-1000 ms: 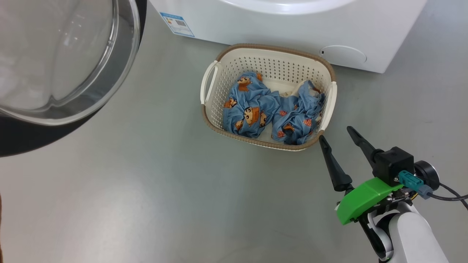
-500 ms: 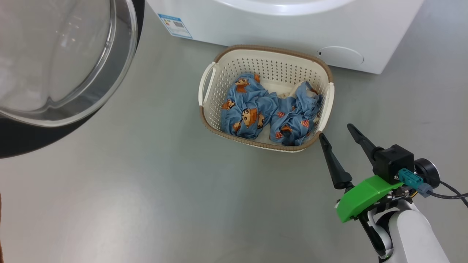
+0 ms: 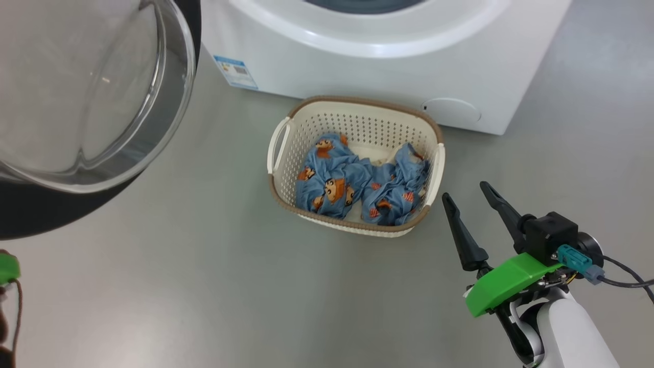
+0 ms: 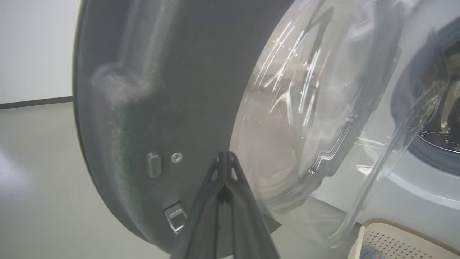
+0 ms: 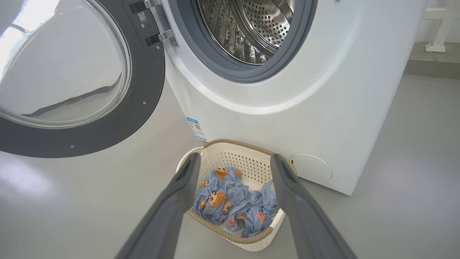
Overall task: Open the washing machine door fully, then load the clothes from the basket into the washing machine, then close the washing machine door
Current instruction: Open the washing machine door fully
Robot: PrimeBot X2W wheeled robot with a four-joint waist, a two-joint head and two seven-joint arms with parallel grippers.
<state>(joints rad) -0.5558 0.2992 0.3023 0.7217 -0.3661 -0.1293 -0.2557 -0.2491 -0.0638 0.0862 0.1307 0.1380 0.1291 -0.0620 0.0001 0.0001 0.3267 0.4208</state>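
Note:
The washing machine door [image 3: 76, 102] stands swung open to the left, its glass bowl bulging toward me. The white washing machine [image 3: 357, 61] shows its steel drum [image 5: 251, 28] uncovered. The cream basket [image 3: 368, 128] sits on the floor just before the machine, with the blue bear-print clothes [image 3: 352, 186] bunched inside it. My right gripper [image 3: 464, 190] hovers open just right of the basket's near corner, with nothing between its fingers. In its wrist view the right gripper [image 5: 235, 157] frames the basket [image 5: 233, 158] and clothes [image 5: 233, 205]. My left gripper [image 4: 224, 154] is shut, close to the door's [image 4: 161, 108] dark inner rim; whether it touches is unclear.
Grey floor stretches to the left, right and front of the basket. A blue label [image 3: 232, 71] and a round service flap [image 3: 452, 110] mark the machine's lower front. The open door [image 5: 72, 82] overhangs the floor at left. A white stand [image 5: 442, 28] rises at far right.
The head camera has shifted, so more of the machine's front shows and the basket sits lower in view. A green part of my left arm has appeared at the lower left edge.

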